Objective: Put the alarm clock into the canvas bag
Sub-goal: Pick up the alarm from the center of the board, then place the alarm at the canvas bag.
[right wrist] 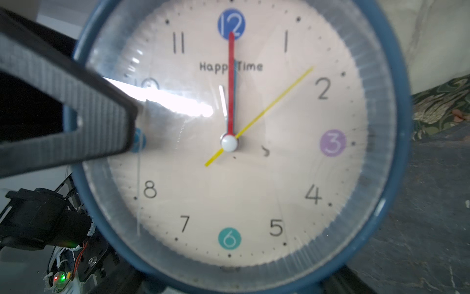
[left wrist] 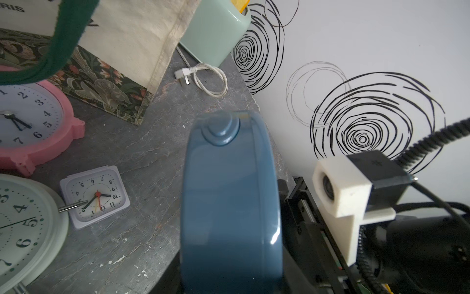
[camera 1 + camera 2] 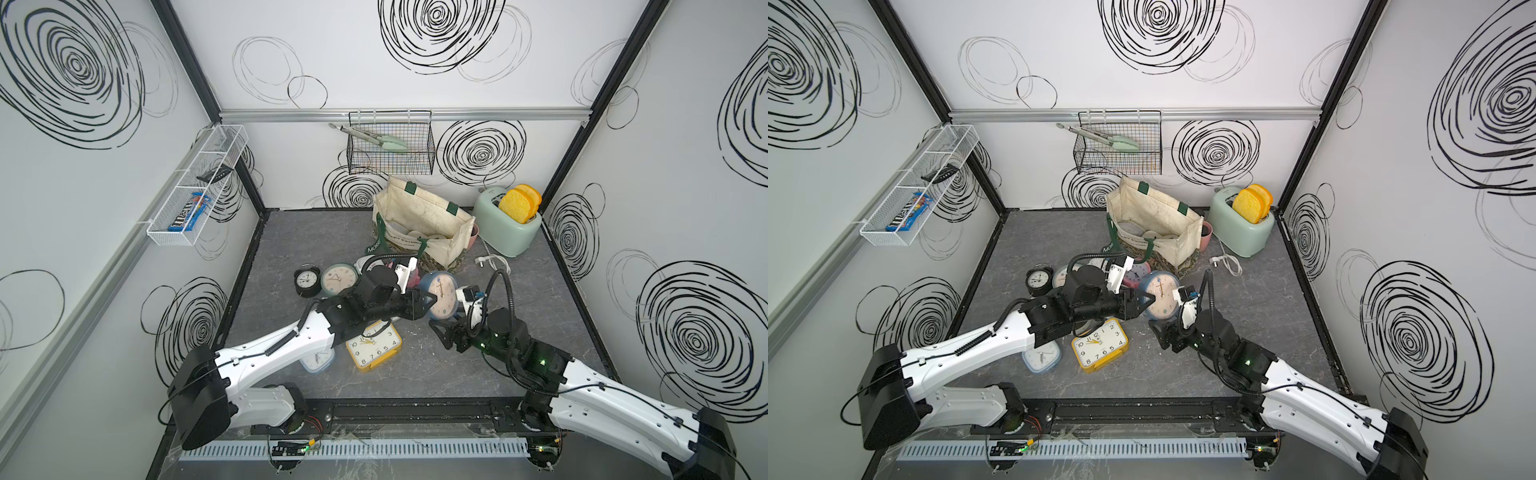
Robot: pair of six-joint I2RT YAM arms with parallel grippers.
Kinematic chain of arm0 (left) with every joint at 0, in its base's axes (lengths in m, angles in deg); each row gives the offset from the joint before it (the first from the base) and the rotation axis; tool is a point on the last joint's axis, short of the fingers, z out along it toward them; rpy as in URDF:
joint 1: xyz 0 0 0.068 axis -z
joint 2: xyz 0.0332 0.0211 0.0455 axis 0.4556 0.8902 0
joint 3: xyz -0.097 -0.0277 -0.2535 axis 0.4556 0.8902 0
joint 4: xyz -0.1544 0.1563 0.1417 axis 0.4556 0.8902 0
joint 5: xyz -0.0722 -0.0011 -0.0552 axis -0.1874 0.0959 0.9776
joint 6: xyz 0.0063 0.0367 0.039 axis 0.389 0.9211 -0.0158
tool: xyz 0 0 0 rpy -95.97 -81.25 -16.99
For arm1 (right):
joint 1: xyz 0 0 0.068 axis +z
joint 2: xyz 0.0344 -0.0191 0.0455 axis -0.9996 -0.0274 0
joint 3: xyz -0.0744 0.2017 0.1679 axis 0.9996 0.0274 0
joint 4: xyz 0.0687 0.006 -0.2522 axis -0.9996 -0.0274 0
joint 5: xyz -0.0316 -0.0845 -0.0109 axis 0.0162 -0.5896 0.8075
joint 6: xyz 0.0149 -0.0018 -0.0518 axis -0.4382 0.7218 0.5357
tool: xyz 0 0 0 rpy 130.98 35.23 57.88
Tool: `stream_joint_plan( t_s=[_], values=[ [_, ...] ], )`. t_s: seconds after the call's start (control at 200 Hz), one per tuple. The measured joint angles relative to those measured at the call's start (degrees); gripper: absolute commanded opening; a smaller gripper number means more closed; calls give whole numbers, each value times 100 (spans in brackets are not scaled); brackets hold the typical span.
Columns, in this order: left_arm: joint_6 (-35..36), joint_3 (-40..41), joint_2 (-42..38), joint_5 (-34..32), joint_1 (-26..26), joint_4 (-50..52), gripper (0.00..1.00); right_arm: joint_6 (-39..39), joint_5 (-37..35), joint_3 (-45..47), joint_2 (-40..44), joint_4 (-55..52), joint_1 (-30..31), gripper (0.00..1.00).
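Observation:
A blue round alarm clock (image 3: 444, 289) (image 3: 1163, 301) stands upright above the table middle, held between both arms. My left gripper (image 3: 434, 301) (image 3: 1152, 301) is shut on it across its thickness; one of its fingers (image 1: 101, 114) lies on the glass face (image 1: 254, 165). The blue rim (image 2: 229, 191) stands in the middle of the left wrist view. My right gripper (image 3: 440, 326) (image 3: 1160, 330) is under the clock, its dark fingers flanking the lower rim. The cream canvas bag (image 3: 415, 199) (image 3: 1152, 203) (image 2: 132, 38) stands open just behind, with things inside.
Other clocks lie around: black (image 3: 306, 279), mint (image 3: 337, 279), yellow (image 3: 374, 347), pale blue square (image 3: 318, 359), pink (image 2: 33, 122), small white (image 2: 95, 197). A mint toaster (image 3: 505, 226) with its cord (image 3: 492, 262) stands at the back right. A wire basket (image 3: 390, 145) hangs above the bag.

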Motion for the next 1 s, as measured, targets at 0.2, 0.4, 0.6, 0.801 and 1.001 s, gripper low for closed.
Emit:
stream_joint_plan(
  t_s=[0.2,0.4,0.6,0.801,1.001],
  values=[
    [33,-223,-229,-732,-74,496,30,20,-79,0,238,52,0,97],
    [267,-861,-446,-1486,-398,732,29,-13,-289,-46,376,-72,-140,97],
    [844,-1585,-157,-1661,-903,393,27,-227,37,-367,289,-367,-1102,97],
    [1386,-2179,796,-1257,-1307,-229,26,-466,544,-942,-240,-503,-2260,97],
    [2015,-3010,2057,-612,-1449,-330,25,-660,844,-1633,-1226,-422,-2907,97]
  ],
)
